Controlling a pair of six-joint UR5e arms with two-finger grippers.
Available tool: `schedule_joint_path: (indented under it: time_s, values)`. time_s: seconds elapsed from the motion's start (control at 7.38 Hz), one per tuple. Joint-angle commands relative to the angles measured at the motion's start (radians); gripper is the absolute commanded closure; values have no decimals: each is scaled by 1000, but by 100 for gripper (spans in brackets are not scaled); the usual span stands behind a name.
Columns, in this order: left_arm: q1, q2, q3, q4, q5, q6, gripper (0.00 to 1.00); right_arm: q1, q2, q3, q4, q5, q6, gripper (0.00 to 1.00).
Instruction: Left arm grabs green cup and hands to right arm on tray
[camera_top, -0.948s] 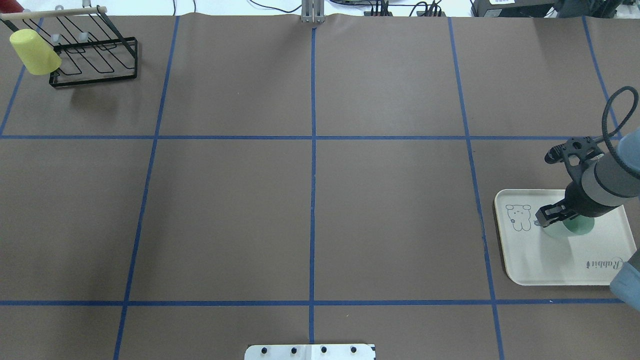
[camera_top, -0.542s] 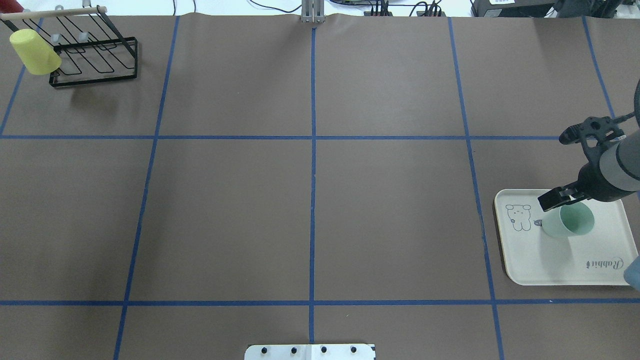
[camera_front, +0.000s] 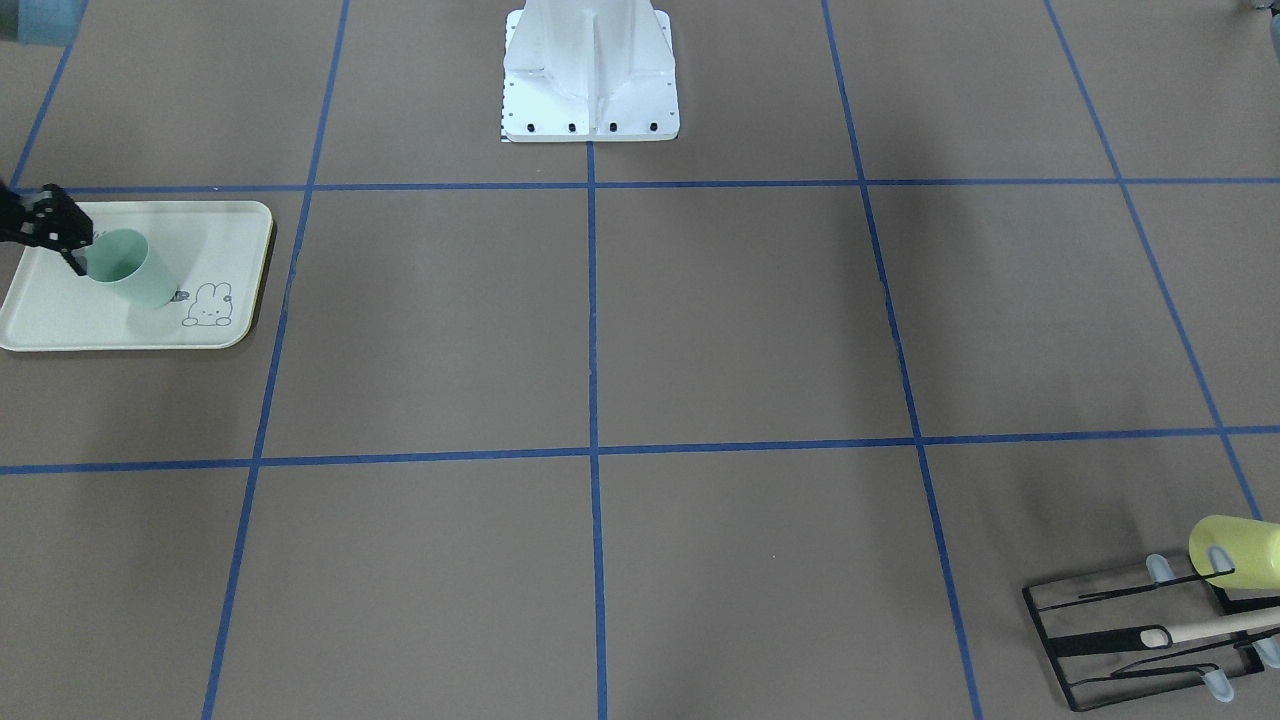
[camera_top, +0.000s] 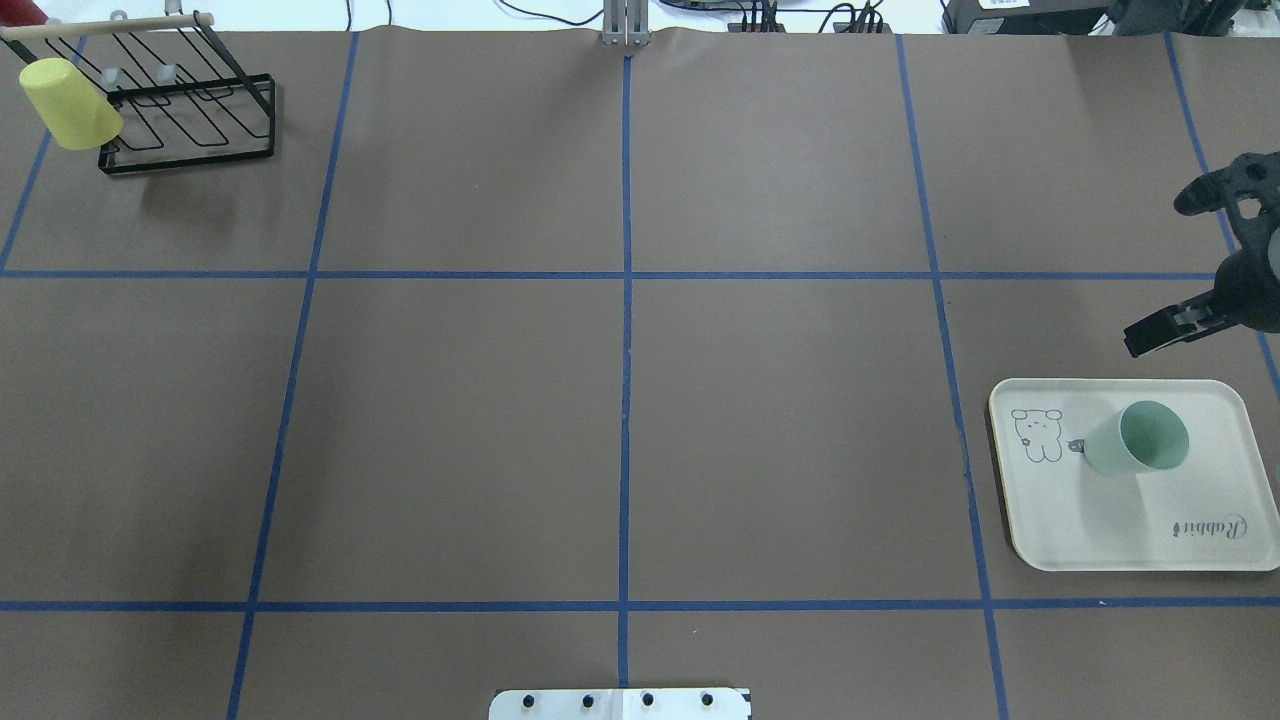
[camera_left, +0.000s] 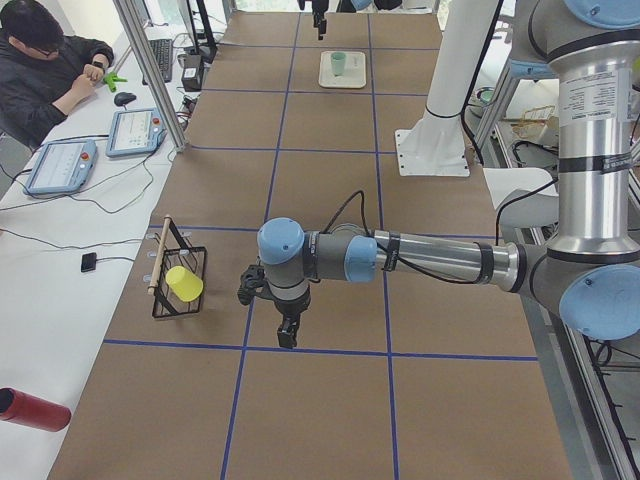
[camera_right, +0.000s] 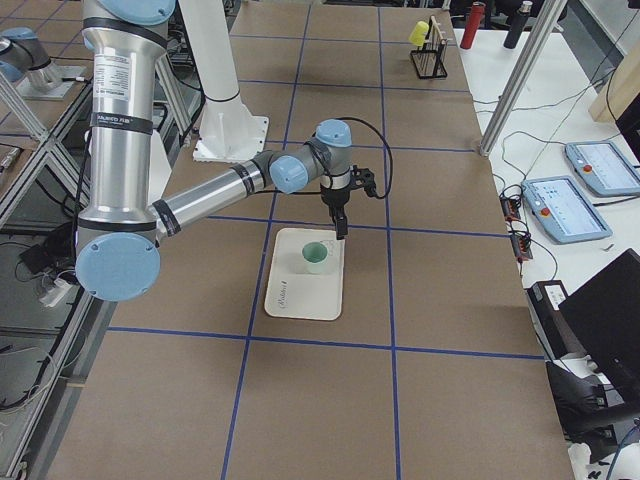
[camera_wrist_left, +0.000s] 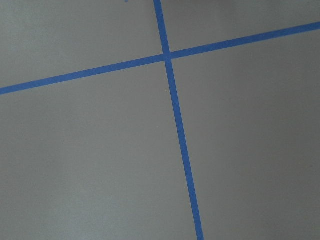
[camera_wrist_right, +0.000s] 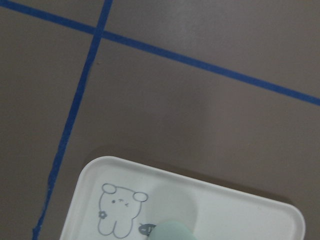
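0.9 s back: right gripper down over the green cup, fingers at its wall, wrist hiding most of it. 0.5 s back: off the cup, beside the rim at 10 o'clock. Now: gripper withdrawn toward 1 o'clock, off the tray, over bare table past its 12 o'clock edge. Cup mouth fully uncovered.

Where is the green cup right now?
In the overhead view, the green cup stands upright on the tray at the table's right side, just beside the rabbit drawing.
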Motion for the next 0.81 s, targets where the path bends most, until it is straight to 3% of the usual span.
schedule_joint_path:
  time_s: [0.0, 0.14, 0.41, 0.68]
  values:
    - [0, 0, 0, -1, 0, 0, 0, 199, 51, -190, -4, 107, -283, 0]
    - [0, 3, 0, -1, 3, 2, 0, 271, 51, -265, -8, 112, -411, 0]
    - [-3, 7, 15, -1, 6, 2, 0, 362, 37, -370, -4, 120, -438, 0]
    - [-35, 9, 15, -1, -5, 2, 0, 424, 10, -376, -13, 148, -432, 0]
